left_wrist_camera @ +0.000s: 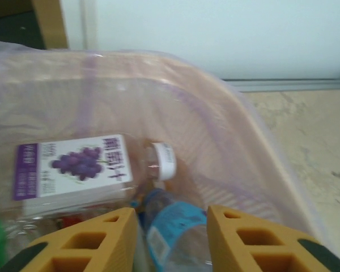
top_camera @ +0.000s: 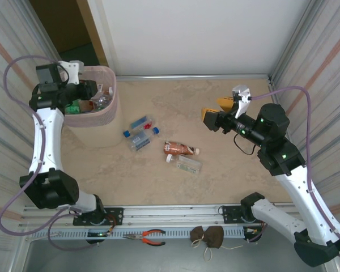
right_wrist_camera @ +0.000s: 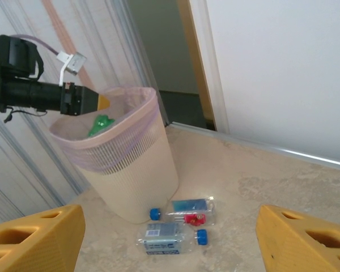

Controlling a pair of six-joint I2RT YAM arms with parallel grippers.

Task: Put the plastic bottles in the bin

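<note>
Beige table (top_camera: pixel 238 170), white wall behind. Likely drop-off: your left gripper (left_wrist_camera: pixel 171 215) hangs over the pink bin (left_wrist_camera: pixel 255 141), fingers flanking a blue-labelled bottle (left_wrist_camera: pixel 178 241), grip unclear. Your right gripper (right_wrist_camera: pixel 170 221), spread and empty, should next approach the brown bottle (top_camera: pixel 180 149).

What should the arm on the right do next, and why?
Probably lower the right gripper, which hangs open and empty, toward the orange-brown bottle, the nearest one lying on the table. It and the other bottles are not yet in the bin.
</note>
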